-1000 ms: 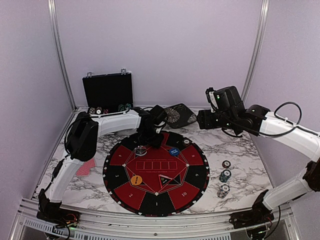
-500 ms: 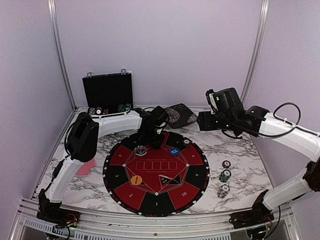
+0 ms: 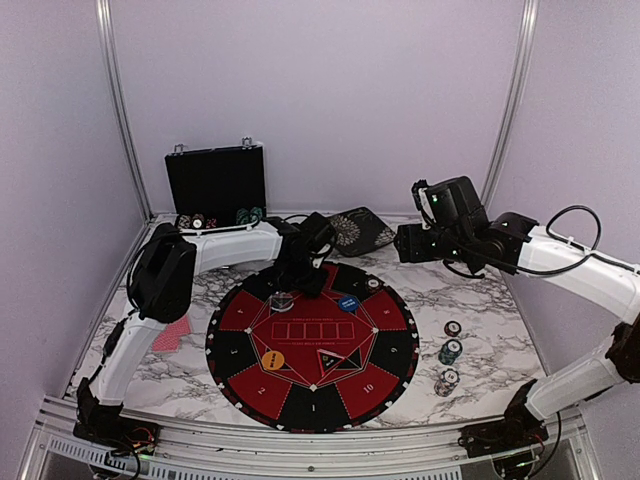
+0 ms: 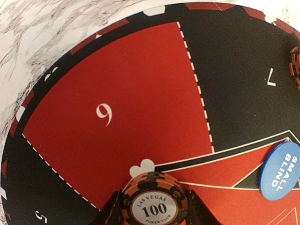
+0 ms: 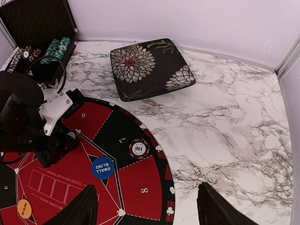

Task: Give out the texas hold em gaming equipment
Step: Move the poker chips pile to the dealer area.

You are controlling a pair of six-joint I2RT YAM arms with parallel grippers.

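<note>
Marble table (image 3: 480,290), mat (image 4: 140,93) on it: left gripper (image 4: 152,212) pinched a chip (image 4: 153,202) by seat 6, right gripper (image 5: 149,206) hung spread, so a clean lift probably came next.

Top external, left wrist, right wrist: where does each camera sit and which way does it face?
Top external: high behind the robot, looking down on the mat; left arm and right arm show.
Left wrist: on the left gripper, facing down at the 100 chip it grips; fingers show.
Right wrist: raised, facing the plate; open right gripper shows.
Shared: both wrist views show the small blind button.
</note>
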